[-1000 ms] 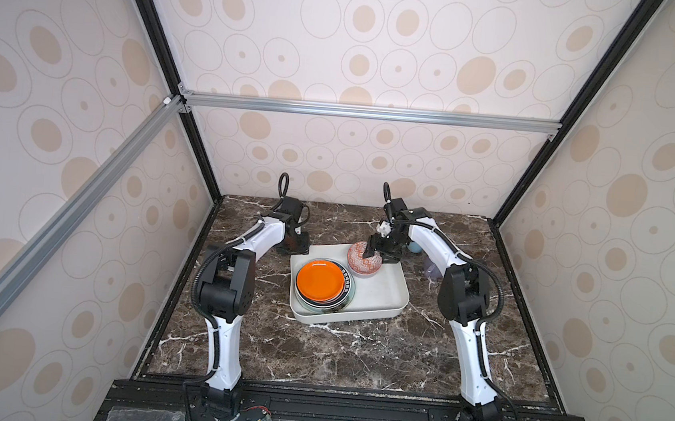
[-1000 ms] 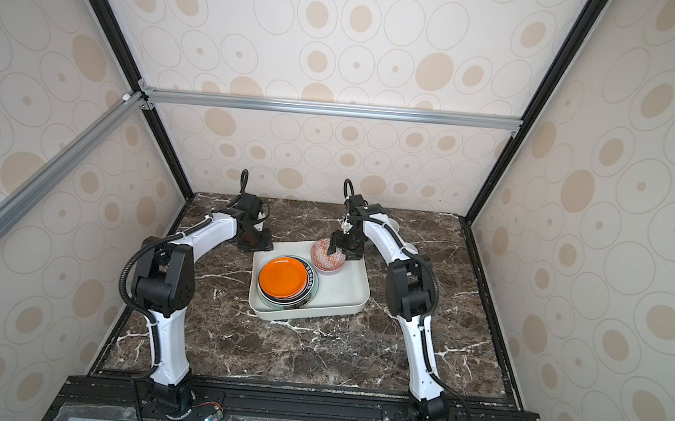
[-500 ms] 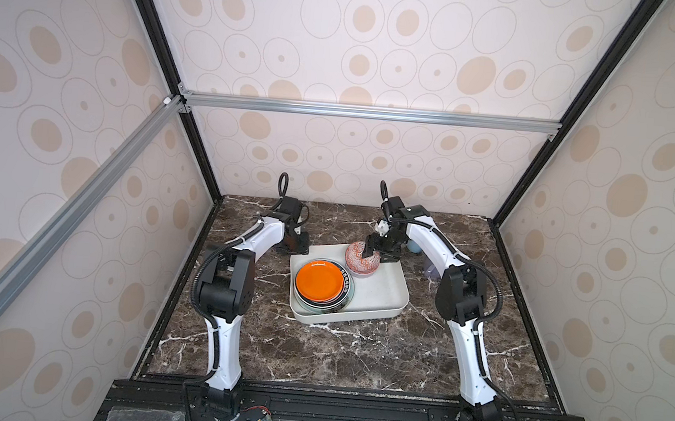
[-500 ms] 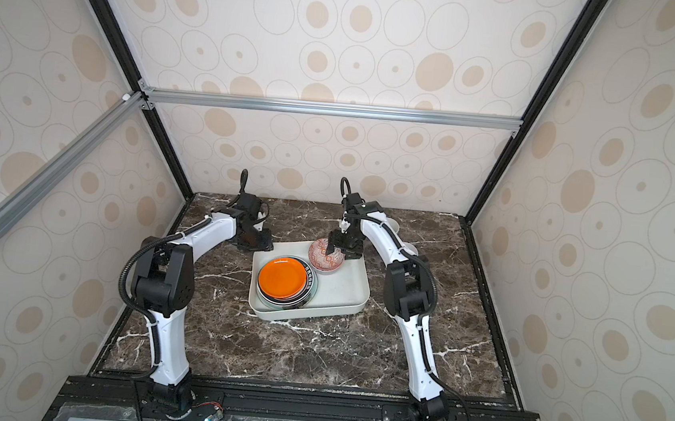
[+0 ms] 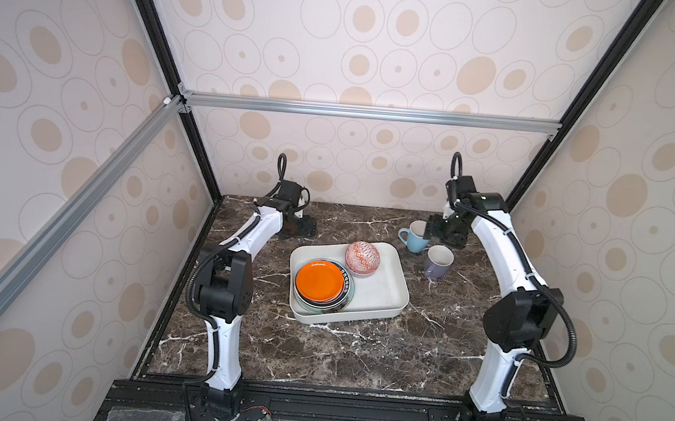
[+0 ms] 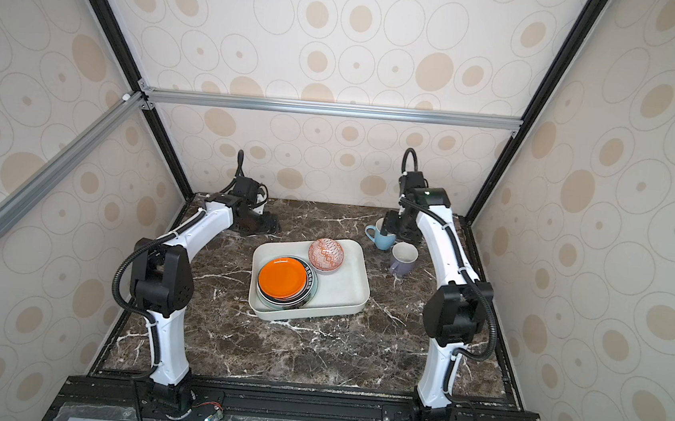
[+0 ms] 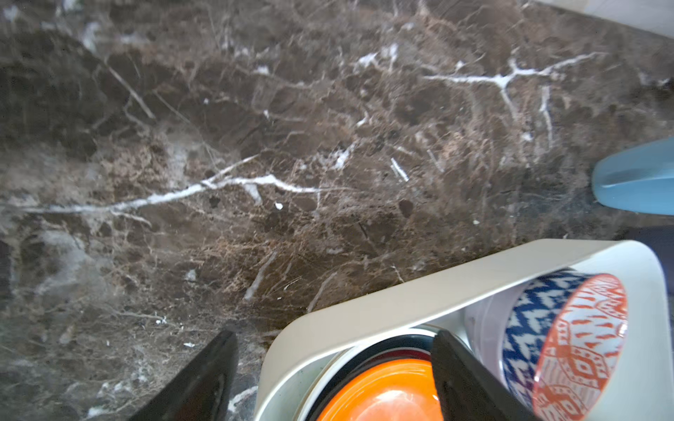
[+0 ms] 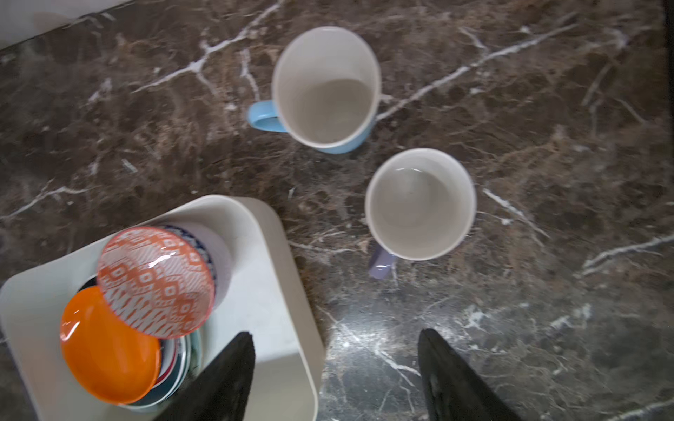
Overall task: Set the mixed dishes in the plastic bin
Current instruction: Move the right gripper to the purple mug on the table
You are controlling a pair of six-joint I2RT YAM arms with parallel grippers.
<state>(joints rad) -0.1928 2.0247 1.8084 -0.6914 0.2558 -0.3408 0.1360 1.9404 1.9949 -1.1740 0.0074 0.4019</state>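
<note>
The white plastic bin (image 5: 380, 296) (image 6: 341, 287) lies mid-table. In it a stack of plates topped by an orange plate (image 5: 319, 281) (image 8: 105, 357) fills the left half. A red-patterned bowl (image 5: 362, 257) (image 7: 580, 346) sits tilted in a pale bowl at the bin's far side. A light blue mug (image 5: 417, 237) (image 8: 324, 87) and a lavender mug (image 5: 439, 262) (image 8: 419, 204) stand upright on the table to the right of the bin. My right gripper (image 5: 434, 230) (image 8: 335, 333) hangs open and empty above the table beside the light blue mug. My left gripper (image 5: 303, 229) (image 7: 332, 335) is open and empty, raised above the table behind the bin's far left corner.
The dark marble table (image 5: 356, 359) is walled by patterned panels on three sides, with black frame posts (image 5: 202, 158) at the back corners. Bare tabletop lies in front of the bin and between the bin and the mugs.
My right gripper has left the red-patterned bowl in the bin and swung right and back, over to the mugs. The left arm stays at the far left.
</note>
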